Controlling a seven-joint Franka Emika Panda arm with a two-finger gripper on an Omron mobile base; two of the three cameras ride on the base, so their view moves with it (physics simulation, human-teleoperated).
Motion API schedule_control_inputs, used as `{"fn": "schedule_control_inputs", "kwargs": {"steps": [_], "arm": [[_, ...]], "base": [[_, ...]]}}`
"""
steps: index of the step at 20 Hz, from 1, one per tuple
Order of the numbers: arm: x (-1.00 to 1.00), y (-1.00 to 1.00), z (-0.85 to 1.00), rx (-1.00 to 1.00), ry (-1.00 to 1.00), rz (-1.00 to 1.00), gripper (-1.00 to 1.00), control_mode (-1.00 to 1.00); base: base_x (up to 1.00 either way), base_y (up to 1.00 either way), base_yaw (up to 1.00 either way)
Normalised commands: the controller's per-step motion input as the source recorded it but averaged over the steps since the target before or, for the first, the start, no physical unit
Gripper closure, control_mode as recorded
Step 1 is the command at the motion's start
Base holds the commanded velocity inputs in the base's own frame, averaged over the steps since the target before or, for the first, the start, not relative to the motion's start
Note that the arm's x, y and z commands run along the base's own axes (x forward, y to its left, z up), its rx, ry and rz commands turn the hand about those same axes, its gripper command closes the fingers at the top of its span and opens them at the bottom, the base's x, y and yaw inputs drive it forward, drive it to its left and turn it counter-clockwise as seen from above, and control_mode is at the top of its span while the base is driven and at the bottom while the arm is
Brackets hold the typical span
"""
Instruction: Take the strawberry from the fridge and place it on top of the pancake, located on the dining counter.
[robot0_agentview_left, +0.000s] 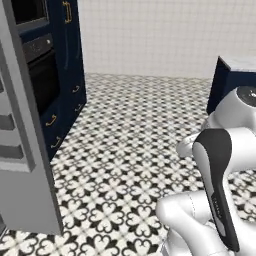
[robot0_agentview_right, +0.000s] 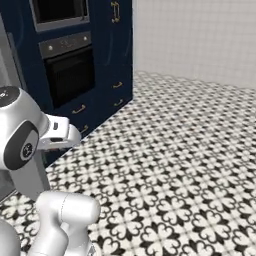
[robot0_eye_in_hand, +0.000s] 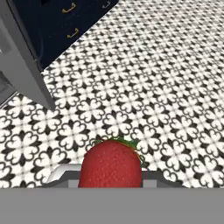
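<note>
From my seat, the far left of the left base view shows the open grey door of the fridge (robot0_agentview_left: 22, 150), its lower corner over the patterned floor (robot0_agentview_left: 130, 130). Just beyond it stand the navy cabinets (robot0_agentview_left: 67, 75) with gold handles, and the built-in oven (robot0_agentview_right: 67, 72) is set in them in the right base view. At the right edge of the left base view I see a navy corner of the dining counter (robot0_agentview_left: 227, 82) with a pale top. In the hand view, the strawberry (robot0_eye_in_hand: 110, 164) sits low at centre, red with green leaves at its top, held by the end effector (robot0_eye_in_hand: 110, 183), which is closed narrowly on it, above the floor and apart from the fridge door edge at upper left.
</note>
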Motion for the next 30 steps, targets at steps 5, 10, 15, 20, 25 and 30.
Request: {"fn": "schedule_control_inputs", "kwargs": {"steps": [5,10,15,20,25,30], "arm": [[0.0,0.0,0.0,0.0,0.0,0.0,1.0,1.0],[0.0,0.0,0.0,0.0,0.0,0.0,1.0,1.0],[0.0,0.0,0.0,0.0,0.0,0.0,1.0,1.0],[0.0,0.0,0.0,0.0,0.0,0.0,1.0,1.0],[0.0,0.0,0.0,0.0,0.0,0.0,1.0,1.0],[0.0,0.0,0.0,0.0,0.0,0.0,1.0,1.0]], "base": [[0.52,-0.37,-0.68],[0.97,-0.14,-0.57],[1.0,0.34,-0.34],[1.0,0.75,-0.27],[1.0,0.94,-0.31],[1.0,0.92,-0.3]]}}
